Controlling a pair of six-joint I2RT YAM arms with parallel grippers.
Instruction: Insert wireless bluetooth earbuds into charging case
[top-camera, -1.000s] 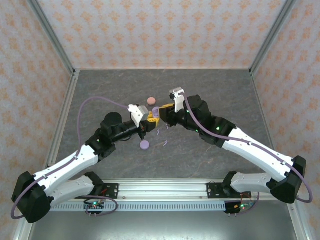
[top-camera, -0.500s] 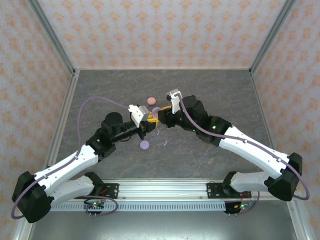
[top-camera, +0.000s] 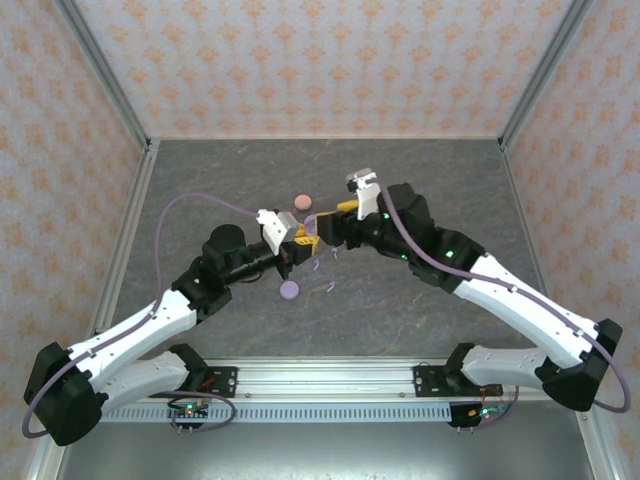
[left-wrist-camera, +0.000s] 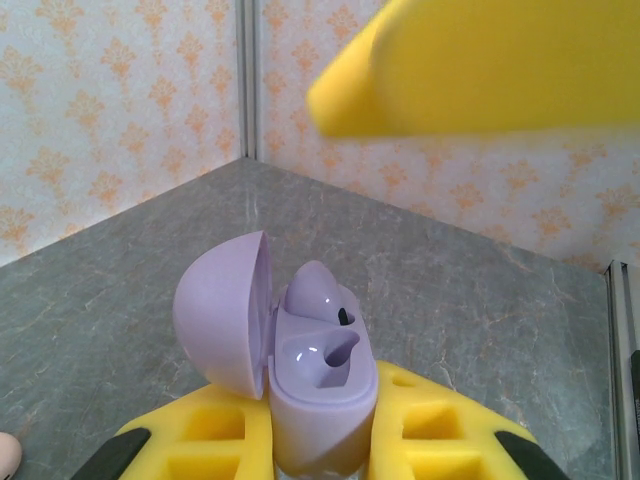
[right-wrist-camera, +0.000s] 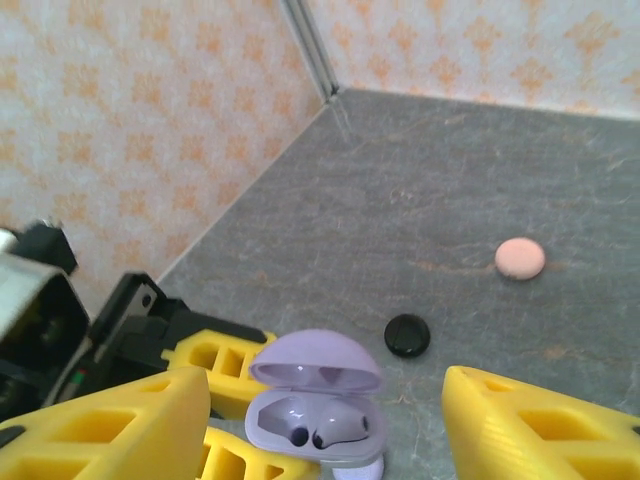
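Over the last second the right end effector (top-camera: 331, 222) has drawn back up and to the right from the charging case (top-camera: 311, 229), and its jaws have parted. In the top view the left end effector (top-camera: 298, 237) clamps that lilac case above the middle of the tabletop (top-camera: 420, 180). Loose earbuds (top-camera: 328, 288) lie a little nearer the arms, beside a lilac puck (top-camera: 289, 290), with a pink puck (top-camera: 301, 203) beyond.

The left wrist view has the case upright between its own yellow fingers (left-wrist-camera: 160, 450), lid swung open to the left. A seated earbud (left-wrist-camera: 315, 290) fills the far well; the near well is empty. A yellow finger of the other arm hangs above.

The right wrist view looks down between widely spread, empty fingers (right-wrist-camera: 170, 400) onto the open case, where one lilac earbud sits in the base beside an empty well. A black puck (right-wrist-camera: 407, 335) lies behind.

This looks like the release right after an insertion. Next, I judge, comes a check that the bud lies flush, a nudge if not, then going down for another loose earbud without knocking the case in its grip.
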